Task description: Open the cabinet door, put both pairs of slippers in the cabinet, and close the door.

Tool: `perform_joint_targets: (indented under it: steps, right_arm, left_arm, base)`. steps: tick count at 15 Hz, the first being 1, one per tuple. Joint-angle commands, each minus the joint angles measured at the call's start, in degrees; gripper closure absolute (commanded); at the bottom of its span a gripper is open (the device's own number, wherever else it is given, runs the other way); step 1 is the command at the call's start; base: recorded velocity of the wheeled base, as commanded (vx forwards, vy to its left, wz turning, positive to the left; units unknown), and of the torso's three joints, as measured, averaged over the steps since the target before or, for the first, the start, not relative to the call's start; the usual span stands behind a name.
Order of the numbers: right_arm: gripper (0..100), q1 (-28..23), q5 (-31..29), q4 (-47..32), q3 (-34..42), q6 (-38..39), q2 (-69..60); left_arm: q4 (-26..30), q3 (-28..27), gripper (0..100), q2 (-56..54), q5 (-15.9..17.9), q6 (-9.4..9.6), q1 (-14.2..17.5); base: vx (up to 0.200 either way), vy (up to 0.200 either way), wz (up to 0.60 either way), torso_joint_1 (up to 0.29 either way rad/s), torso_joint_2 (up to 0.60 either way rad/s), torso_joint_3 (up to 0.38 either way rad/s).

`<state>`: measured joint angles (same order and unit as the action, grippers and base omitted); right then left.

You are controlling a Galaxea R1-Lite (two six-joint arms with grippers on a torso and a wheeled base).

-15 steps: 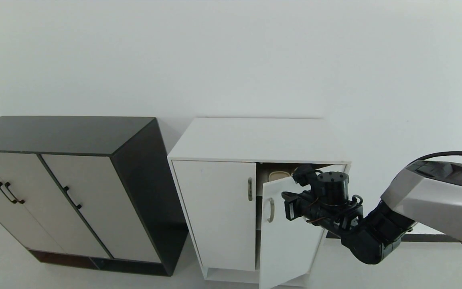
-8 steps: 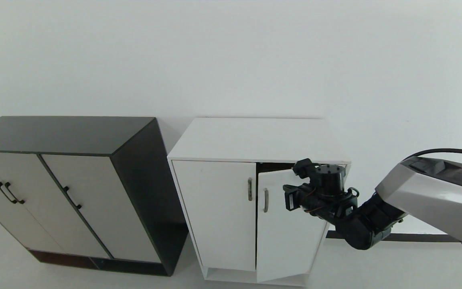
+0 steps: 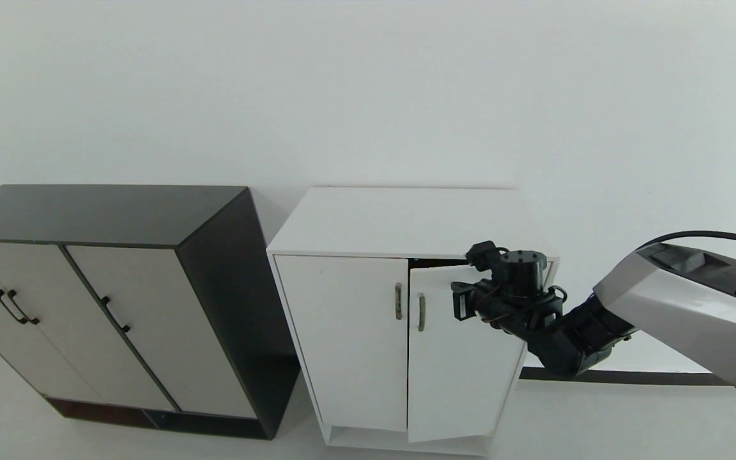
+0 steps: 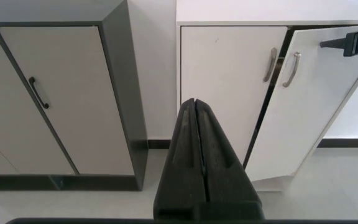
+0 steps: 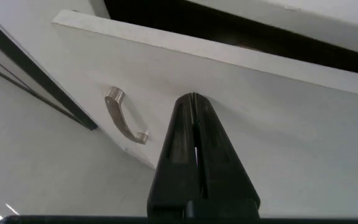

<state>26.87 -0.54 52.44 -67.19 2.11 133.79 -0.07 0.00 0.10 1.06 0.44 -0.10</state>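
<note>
The white cabinet (image 3: pixel 406 220) stands against the wall. Its left door (image 3: pixel 342 338) is shut and its right door (image 3: pixel 464 383) is slightly ajar, with a thin dark gap along the top (image 5: pixel 241 34). My right gripper (image 5: pixel 193 99) is shut, its tip pressed against the outside of the right door near the upper edge, a little to the side of the curved metal handle (image 5: pixel 124 116). From the left wrist view this gripper (image 4: pixel 328 45) points at the door's top corner. My left gripper (image 4: pixel 195 103) is shut on nothing, held back in front of both cabinets.
A black cabinet (image 3: pixel 106 214) with three pale doors and dark handles stands just left of the white one, with a clear gap between them. Bare light floor (image 4: pixel 328 199) lies in front of both. A plain wall runs behind.
The right door has swung from well open to almost shut, pushed by my right gripper moving toward the cabinet. The beige thing seen inside is now hidden.
</note>
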Motion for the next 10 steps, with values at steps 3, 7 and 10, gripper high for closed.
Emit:
perform_joint_targets:
  steps: [3,7,10]
  right_arm:
    - [100,-0.4,0.0,-0.9,-2.3,0.0,1.4]
    - [100,-0.9,0.0,-2.8,-5.4,0.0,2.6]
    - [100,-1.0,0.0,-3.3,-6.3,0.1,3.0]
  left_arm:
    - [0.0,0.0,100,0.0,0.1,0.00,0.0]
    - [0.0,0.0,100,0.0,0.0,0.00,0.0]
    - [0.0,0.0,100,0.0,0.0,0.00,0.0]
  base:
    - [0.000,0.000,0.00,0.000,0.00,0.000]
    - [0.000,0.000,0.00,0.000,0.00,0.000]
    - [0.000,0.000,0.00,0.000,0.00,0.000]
